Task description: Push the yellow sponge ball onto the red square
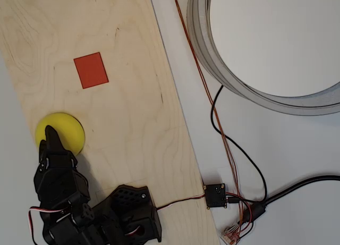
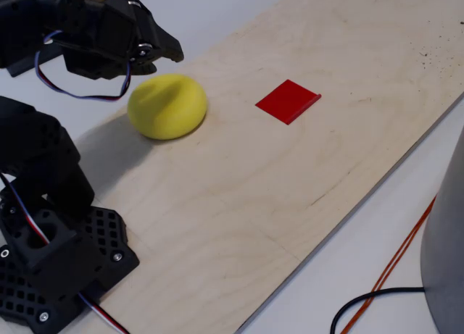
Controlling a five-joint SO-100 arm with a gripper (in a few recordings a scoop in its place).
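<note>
The yellow sponge ball (image 1: 69,129) (image 2: 168,107) lies on the wooden board (image 1: 127,112) near its left edge in the overhead view. The red square (image 1: 91,70) (image 2: 288,101) lies flat on the board, apart from the ball by roughly a ball's width; in the overhead view it is above and slightly right of the ball. My black gripper (image 1: 50,133) (image 2: 172,54) is part open with nothing in it. Its tip hangs over the ball's side that faces away from the square, close to or touching the ball's top.
My arm's base (image 2: 51,258) stands at the board's near corner. A large grey ring (image 1: 255,93) sits off the board at the upper right of the overhead view. Cables (image 1: 234,154) and a small black board (image 1: 216,195) lie on the white table beside the wood.
</note>
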